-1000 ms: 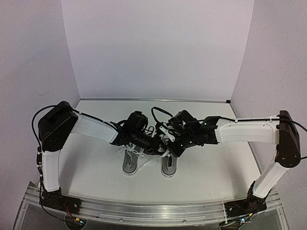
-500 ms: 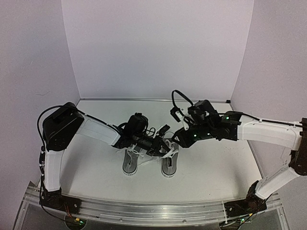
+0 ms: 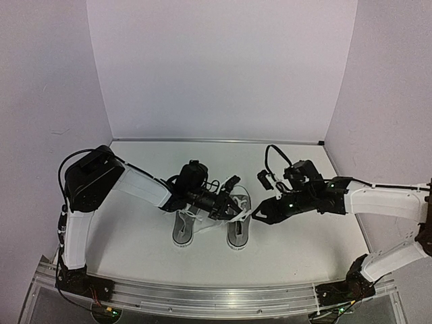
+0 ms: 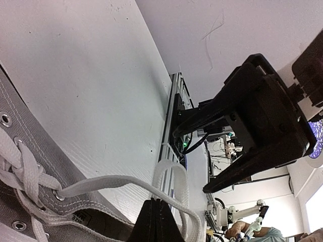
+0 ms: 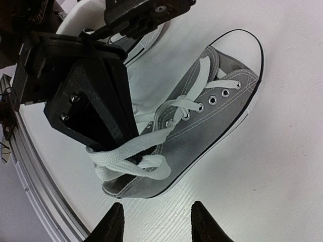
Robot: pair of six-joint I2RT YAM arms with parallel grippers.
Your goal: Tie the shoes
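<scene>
White tabletop (image 3: 135, 243), pale lilac walls (image 3: 223, 67), perhaps a cluttered lab (image 4: 229, 148) beyond the rail (image 3: 202, 297).

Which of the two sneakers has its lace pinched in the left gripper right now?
The sneaker nearer the right arm: the left gripper is shut on its white lace loop. The other sneaker lies beside it, ungripped.

No readable lettering, brand mark or number in any of the three views. Nothing legible on the grey shoes (image 3: 237, 233) or their white soles, nor on the white table (image 3: 135, 236) beneath them.
</scene>
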